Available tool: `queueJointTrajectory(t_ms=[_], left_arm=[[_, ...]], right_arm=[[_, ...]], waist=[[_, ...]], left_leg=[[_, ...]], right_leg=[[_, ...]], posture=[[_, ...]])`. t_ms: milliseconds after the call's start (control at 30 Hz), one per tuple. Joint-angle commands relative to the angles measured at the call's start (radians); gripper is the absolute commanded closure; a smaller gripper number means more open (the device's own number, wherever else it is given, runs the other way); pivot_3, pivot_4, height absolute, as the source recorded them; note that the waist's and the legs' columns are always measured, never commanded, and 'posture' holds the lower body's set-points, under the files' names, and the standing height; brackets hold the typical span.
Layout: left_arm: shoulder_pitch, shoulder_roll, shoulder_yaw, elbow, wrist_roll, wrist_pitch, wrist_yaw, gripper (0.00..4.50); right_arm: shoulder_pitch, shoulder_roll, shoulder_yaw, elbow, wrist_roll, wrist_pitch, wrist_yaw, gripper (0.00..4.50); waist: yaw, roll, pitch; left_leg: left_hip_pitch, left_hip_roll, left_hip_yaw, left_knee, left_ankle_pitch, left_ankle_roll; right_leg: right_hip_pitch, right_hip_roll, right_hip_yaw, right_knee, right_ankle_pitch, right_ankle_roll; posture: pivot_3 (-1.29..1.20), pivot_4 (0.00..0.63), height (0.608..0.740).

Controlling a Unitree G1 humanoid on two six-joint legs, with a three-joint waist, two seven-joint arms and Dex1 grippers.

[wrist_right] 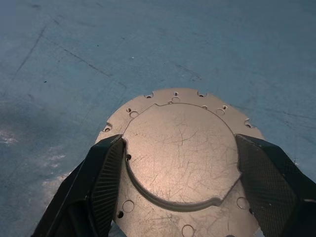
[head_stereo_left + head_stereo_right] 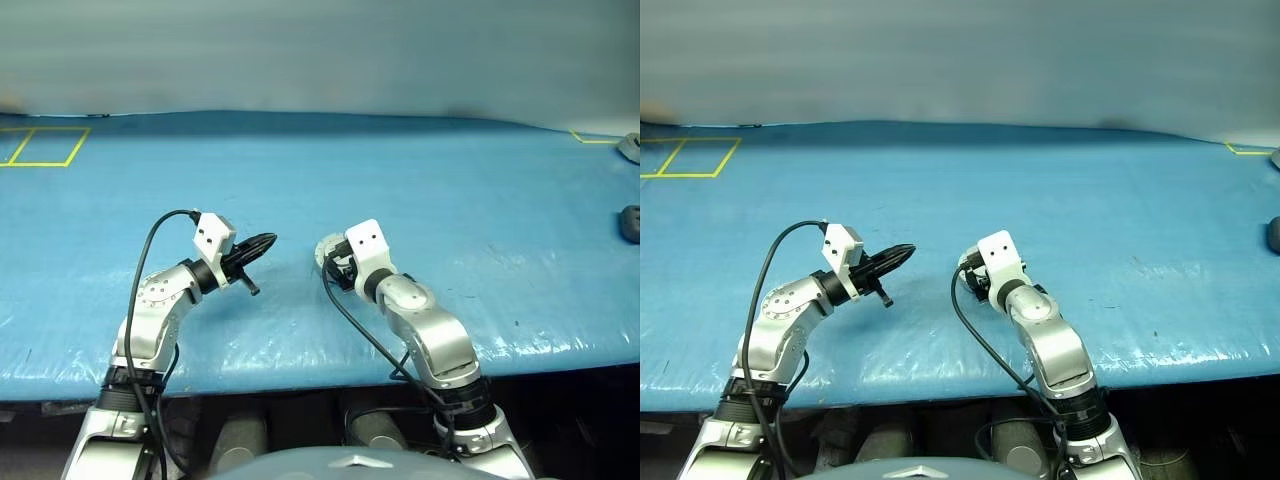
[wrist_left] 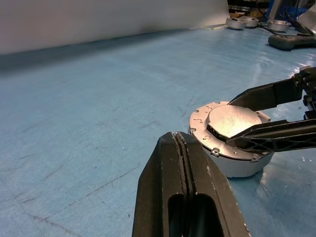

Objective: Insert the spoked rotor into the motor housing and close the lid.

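While the left pincer (image 3: 185,197) hangs above the blue desk (image 2: 450,180) with its two black fingers pressed together on nothing, the right pincer (image 1: 180,168) is spread wide about the motor housing (image 3: 232,165). The housing sits on the desk just ahead of the left pincer's tip and a little to its side, with the lid (image 1: 180,153) down flat, plain scratched silver face upward. The right fingers (image 1: 103,182) stand on opposite sides of the raised round centre of the lid, over its holed flange; they look to be at its edge, though I can't say for sure they touch it. Well beyond the right pincer, at the far edge of the desk, lie a few more grey and dark parts (image 2: 629,222).
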Motion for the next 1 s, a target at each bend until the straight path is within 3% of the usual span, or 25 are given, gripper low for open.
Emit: queueJointTrajectory(t_ms=[33, 233, 400, 500, 633, 733, 833, 867, 1000], left_arm=[[-0.011, -0.002, -0.001, -0.003, 0.002, -0.008, -0.002, 4.50], [-0.017, -0.004, -0.006, -0.001, 0.002, -0.007, -0.003, 4.50], [-0.010, -0.002, -0.002, -0.009, -0.001, -0.008, 0.001, 4.50], [-0.004, 0.000, 0.000, -0.013, 0.002, -0.010, 0.007, 4.50], [0.001, 0.003, 0.005, -0.020, -0.002, -0.008, 0.011, 4.50], [0.000, 0.005, 0.005, -0.021, -0.001, -0.007, 0.010, 4.50], [-0.006, 0.006, 0.002, -0.019, 0.000, -0.006, 0.009, 4.50], [-0.007, 0.005, 0.001, -0.018, 0.000, -0.007, 0.009, 4.50], [-0.008, 0.005, -0.001, -0.017, 0.000, -0.007, 0.005, 4.50]], right_arm=[[0.037, 0.038, -0.041, 0.209, -0.034, 0.116, -0.088, 1.29], [0.043, 0.076, -0.101, 0.283, -0.036, 0.058, -0.155, 1.29], [0.056, -0.046, 0.048, 0.283, -0.129, 0.014, -0.145, 1.29], [0.057, -0.059, 0.053, 0.308, -0.124, 0.051, -0.146, 1.29], [0.058, 0.065, -0.130, 0.303, -0.012, 0.050, -0.157, 1.29], [0.055, 0.103, -0.199, 0.278, 0.039, -0.007, -0.138, 1.29], [0.043, 0.137, -0.308, 0.305, 0.104, 0.052, -0.149, 1.29], [0.043, 0.127, -0.302, 0.312, 0.101, 0.070, -0.150, 1.29], [0.106, 0.036, -0.130, 0.143, 0.191, -0.053, 0.091, 1.29]], waist=[[-0.002, -0.001, -0.001], [-0.001, -0.005, -0.003], [0.005, -0.004, -0.003], [0.013, -0.005, -0.005], [0.017, -0.005, -0.005], [0.016, -0.005, -0.005], [0.015, -0.005, -0.005], [0.015, -0.005, -0.005], [0.016, -0.007, -0.006]], left_leg=[[0.001, 0.001, 0.000, 0.000, 0.000, 0.000], [0.017, 0.002, -0.001, -0.001, 0.001, -0.001], [0.016, 0.002, -0.003, 0.000, 0.000, -0.002], [0.016, 0.001, -0.002, -0.001, 0.001, -0.001], [0.016, 0.001, -0.003, -0.002, 0.003, 0.002], [0.014, 0.003, -0.004, -0.003, 0.002, 0.002], [0.014, 0.004, -0.004, -0.006, 0.002, 0.002], [0.014, 0.004, -0.004, -0.007, 0.002, 0.002], [0.013, 0.002, -0.003, -0.010, 0.002, 0.002]], right_leg=[[0.001, 0.001, 0.000, 0.000, 0.000, -0.002], [0.011, -0.001, 0.000, -0.002, -0.002, -0.006], [0.011, -0.008, 0.001, -0.005, -0.002, -0.006], [0.012, -0.010, 0.000, -0.006, -0.002, -0.006], [0.012, -0.010, -0.001, -0.007, -0.002, -0.005], [0.012, -0.008, -0.002, -0.009, -0.002, -0.005], [0.012, -0.007, -0.002, -0.013, -0.001, -0.005], [0.012, -0.007, -0.002, -0.014, -0.001, -0.005], [0.012, -0.009, -0.002, -0.018, -0.001, -0.004]], posture=[[0.00, 0.150, 0.740], [0.00, 0.150, 0.740], [0.00, 0.150, 0.740], [0.00, 0.150, 0.740], [0.00, 0.150, 0.740], [0.00, 0.150, 0.740], [0.00, 0.150, 0.740], [0.00, 0.150, 0.740], [0.00, 0.150, 0.740]])
